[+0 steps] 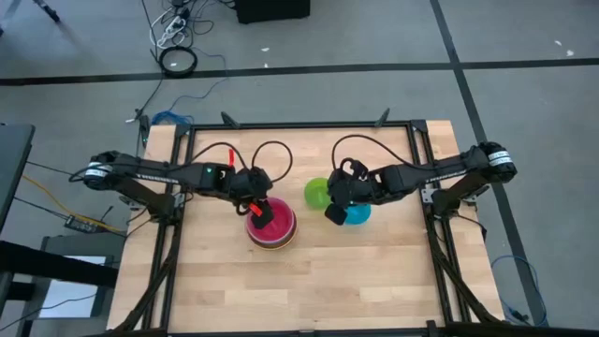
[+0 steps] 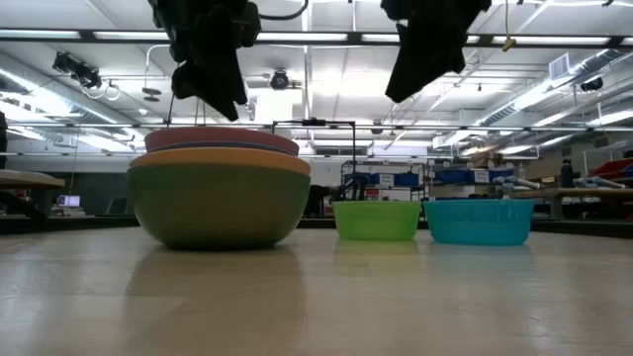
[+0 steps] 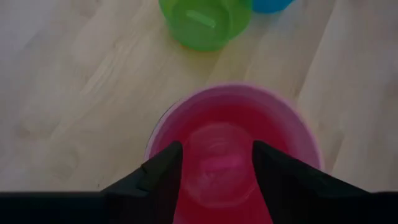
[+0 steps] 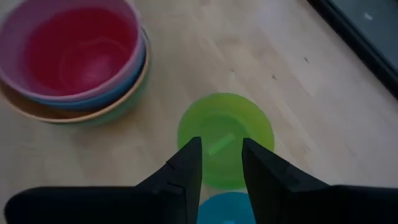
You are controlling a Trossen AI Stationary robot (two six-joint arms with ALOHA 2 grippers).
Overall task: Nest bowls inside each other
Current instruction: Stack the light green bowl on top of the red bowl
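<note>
A stack of nested bowls (image 2: pixel 220 193) stands left of the table's middle. Dark green is outermost, then orange, blue and pink (image 4: pixel 134 37), with the red bowl (image 3: pixel 236 124) innermost. My left gripper (image 3: pixel 217 165) hangs open just above the red bowl, its fingers clear of the rim in the low view. To the right, the lime green bowl (image 1: pixel 318 194) and the teal bowl (image 1: pixel 359 215) stand side by side on their bases. My right gripper (image 4: pixel 221 158) is open, high above the lime green bowl (image 4: pixel 225 130) and the teal one's near rim (image 4: pixel 227 208).
Bare wooden tabletop (image 1: pixel 309 290) lies free along the near side and at both ends. Dark frame rails (image 1: pixel 299 124) run along the table's far edge and its sides. Cables (image 1: pixel 178 61) lie on the floor beyond the far edge.
</note>
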